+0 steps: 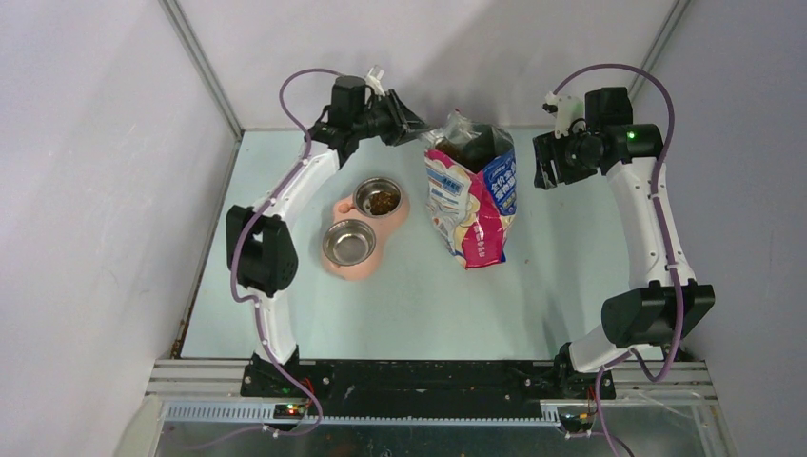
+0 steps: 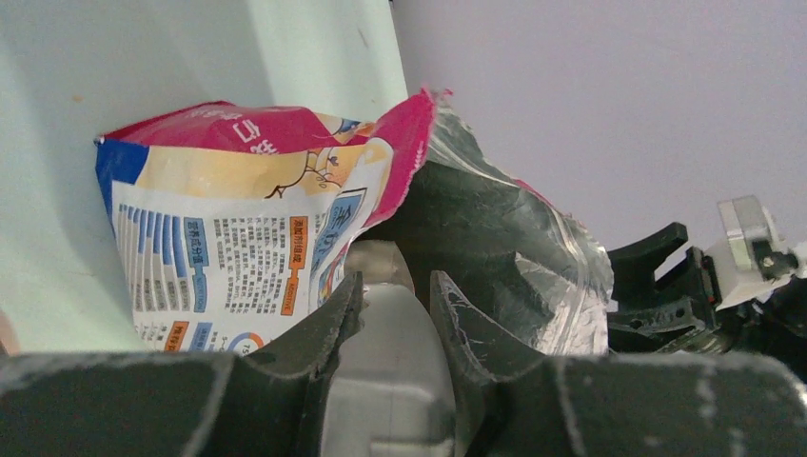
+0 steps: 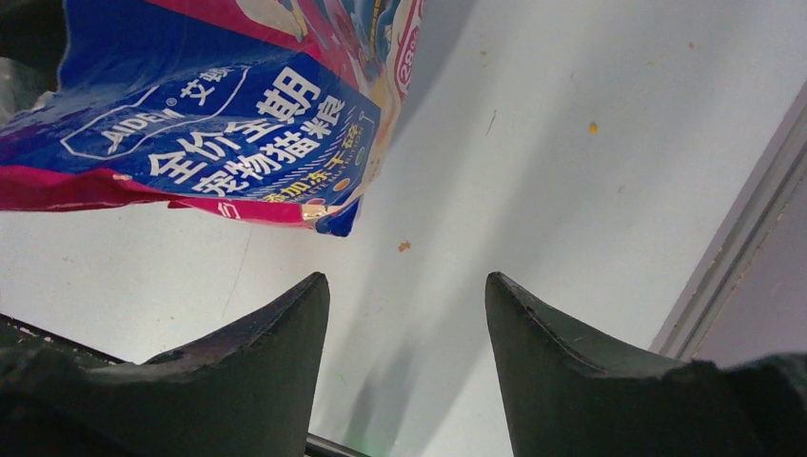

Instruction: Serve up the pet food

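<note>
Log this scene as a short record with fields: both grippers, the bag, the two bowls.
left gripper: shut on the scoop, pointed at the bag's open top
right gripper: open, holding nothing, beside the bag
bag: standing between the two arms, top open
far bowl: some kibble inside
near bowl: no kibble in it
task state: one bowl part filled, the other not yet served

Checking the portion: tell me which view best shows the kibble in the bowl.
Top external: it looks down into the far steel bowl, where the kibble lies. Neither wrist view shows that bowl; both show mainly the food bag.
</note>
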